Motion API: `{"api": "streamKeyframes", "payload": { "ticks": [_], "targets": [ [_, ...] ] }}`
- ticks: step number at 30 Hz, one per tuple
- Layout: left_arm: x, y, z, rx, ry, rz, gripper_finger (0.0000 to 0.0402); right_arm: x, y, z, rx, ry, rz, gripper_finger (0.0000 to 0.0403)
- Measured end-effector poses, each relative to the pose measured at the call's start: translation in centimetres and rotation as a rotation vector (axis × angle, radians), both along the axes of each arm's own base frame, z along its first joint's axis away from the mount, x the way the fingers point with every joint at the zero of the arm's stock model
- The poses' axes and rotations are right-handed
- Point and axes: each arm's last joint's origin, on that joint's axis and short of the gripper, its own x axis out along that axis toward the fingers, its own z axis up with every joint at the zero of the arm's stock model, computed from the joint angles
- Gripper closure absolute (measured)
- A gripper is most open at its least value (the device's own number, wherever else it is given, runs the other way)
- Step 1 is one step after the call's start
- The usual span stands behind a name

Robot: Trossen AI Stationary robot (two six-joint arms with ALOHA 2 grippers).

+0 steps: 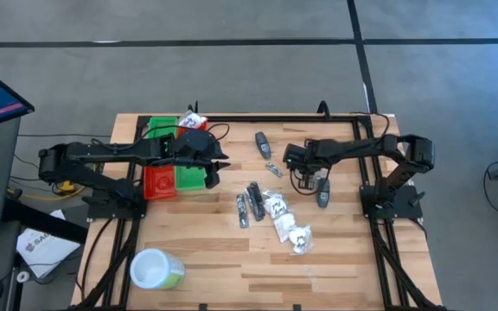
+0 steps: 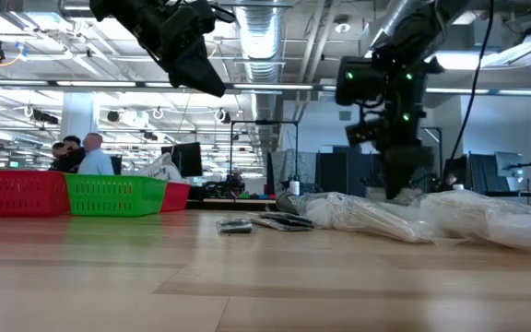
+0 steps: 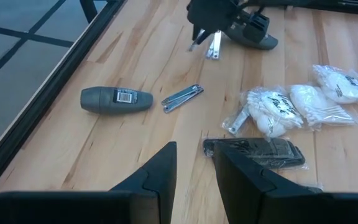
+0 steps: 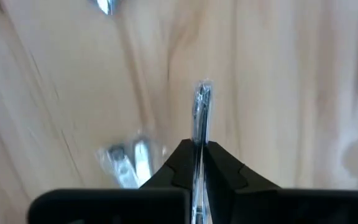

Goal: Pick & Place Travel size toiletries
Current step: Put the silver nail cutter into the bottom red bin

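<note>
Pinching thin shiny metal clipper (image 4: 202, 106): right gripper (image 4: 197, 149); left gripper (image 3: 194, 155) apart, empty.

toiletries (image 1: 271, 207) scattered mid-table, green tub (image 1: 156, 269) near front-left, left gripper (image 1: 212, 164) beside bins (image 1: 175, 177)

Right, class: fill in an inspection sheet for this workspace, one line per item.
Surface: wooden table, black frame.
Job's things: grey bottles, nail clippers, white packets and dark tubes mid-table.
Clutter: red and green bins; white-lidded green tub.
Grippers: left gripper above the bins, holding nothing; right gripper shut on a thin silver item.
Cables: black cable near the bins.
Surroundings: people, monitors beyond.
</note>
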Motion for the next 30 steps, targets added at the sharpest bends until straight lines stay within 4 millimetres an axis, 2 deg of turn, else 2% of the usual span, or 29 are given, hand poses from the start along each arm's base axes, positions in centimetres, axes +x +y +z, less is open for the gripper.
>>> {"api": "streamKeyframes", "payload": {
  "ticks": [6,15,30],
  "targets": [
    [0.1,0.0,0.1,0.003,-0.013,0.0,0.03,2.4,0.5,2.8,0.023,-0.135,0.041,0.0394],
    [0.3,0.1,0.4,0.011,-0.054,0.0,0.03,6.4,2.9,7.2,0.015,-0.433,0.197,0.0394],
    [0.3,0.1,1.4,0.031,-0.134,-0.008,0.03,8.8,3.2,9.6,0.016,-0.759,0.254,0.0394]
  ]
}}
